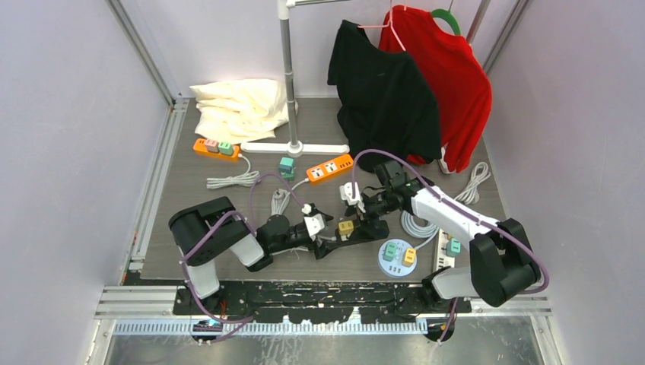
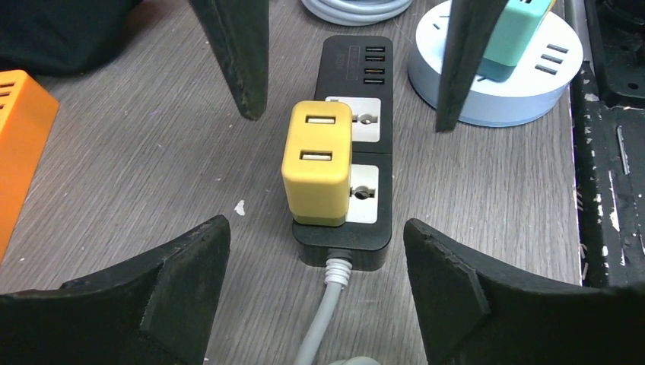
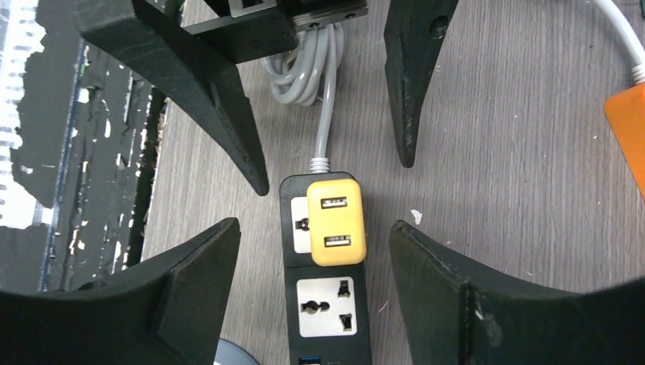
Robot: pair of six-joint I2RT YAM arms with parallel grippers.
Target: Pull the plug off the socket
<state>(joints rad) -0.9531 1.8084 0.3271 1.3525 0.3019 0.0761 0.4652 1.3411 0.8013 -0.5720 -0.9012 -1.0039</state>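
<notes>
Plug location: the yellow plug (image 2: 317, 162) is seated in the black power strip (image 3: 292, 190), in the outlet nearest the cable end. It sits near the middle of the table, between the two arms.
Left gripper: the left gripper (image 2: 316, 228) is spread wide and nothing is held. Its fingers straddle the cable end of the strip without touching it.
Right gripper: the right gripper (image 3: 313, 226) is also spread and empty. It is set astride the strip from the opposite end, with clear gaps on both sides.
Plug direction: the plug stands up off the top face of the strip, with its two small ports turned upward. Its prongs are hidden and are judged to run straight down into the outlet.
Long axis: the longer side of the plug lies along the length of the strip, which runs between the two grippers. The grey cable (image 2: 323, 319) leaves toward the left arm.
Handling: a small, hard, light plastic block is expected, with smooth, rounded sides that may slip. Some resistance from the outlet is expected.
Where to hold: the two long flat sides are best pinched, low on the body.
Strip: being light, it would probably rise with the plug, so its bare black body should be held down.
</notes>
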